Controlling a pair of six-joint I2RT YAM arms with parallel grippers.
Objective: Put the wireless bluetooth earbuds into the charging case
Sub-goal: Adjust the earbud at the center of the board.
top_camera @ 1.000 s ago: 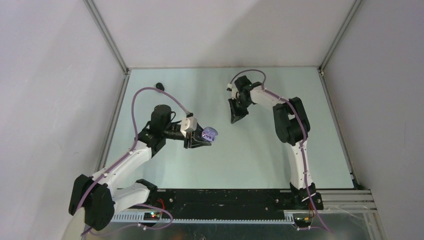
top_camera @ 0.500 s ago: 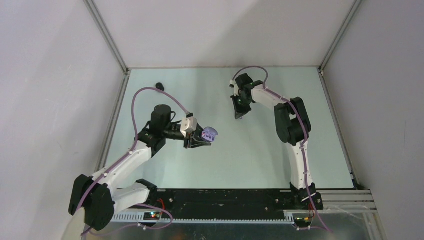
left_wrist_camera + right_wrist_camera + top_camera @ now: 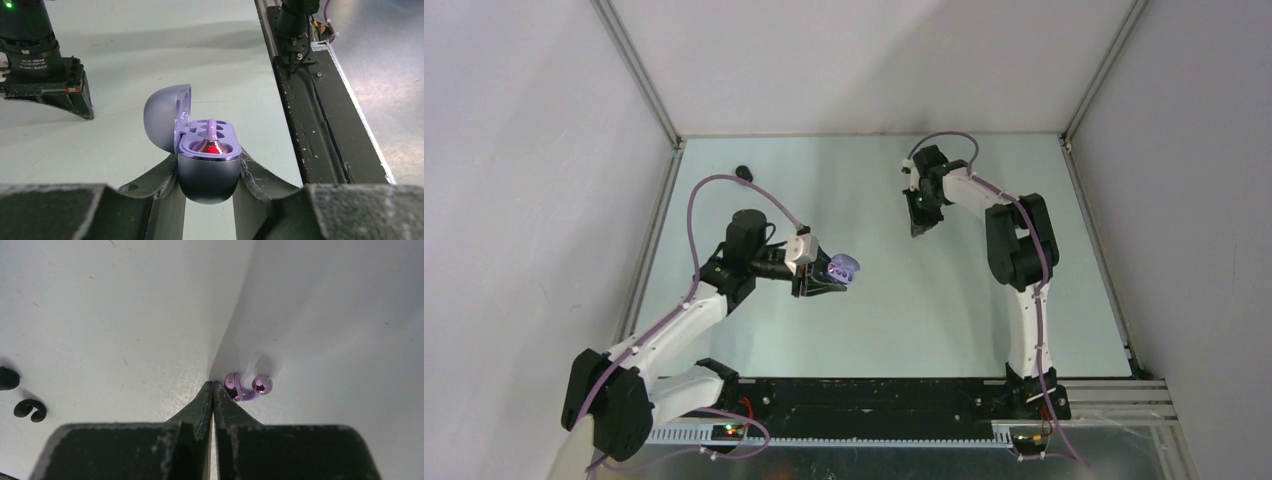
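Moved: right gripper [image 3: 916,230] has swung to the right and slightly toward the far edge of the table [image 3: 924,320] over the last second, away from the left arm; its elbow has shifted with it.
Unchanged: left gripper [image 3: 832,278] and its load sit where they were.
Right fingers: pressed together tip to tip, nothing between them (right wrist view).
Loose purple earbud [image 3: 245,387]: lies on the table just beside the tip of one right finger, outside the closed pair. Contact or a hair's gap, cannot tell.
Left fingers: clamped on either side of the lower body of the charging case [image 3: 207,167], holding it upright off the table.
Lid [image 3: 160,117]: hinged back, open toward the right arm.
Seated purple earbud [image 3: 212,142]: already in the case, with a red light glowing at its base.
Black earbuds [image 3: 30,410]: two dark C-shaped pieces on the table, well apart from the purple one.
Meaning (judgement): the sideways move of the shut right fingers is pushing the loose purple earbud along the table, so the step in hand is a nudge, not yet the pick.
Next need (judgement): the fingers must spread and straddle the earbud before closing; as they stand they can only nudge it.
Risk (judgement): the earbud is small, glossy and rounded, so it may skid or roll under a sideways touch.
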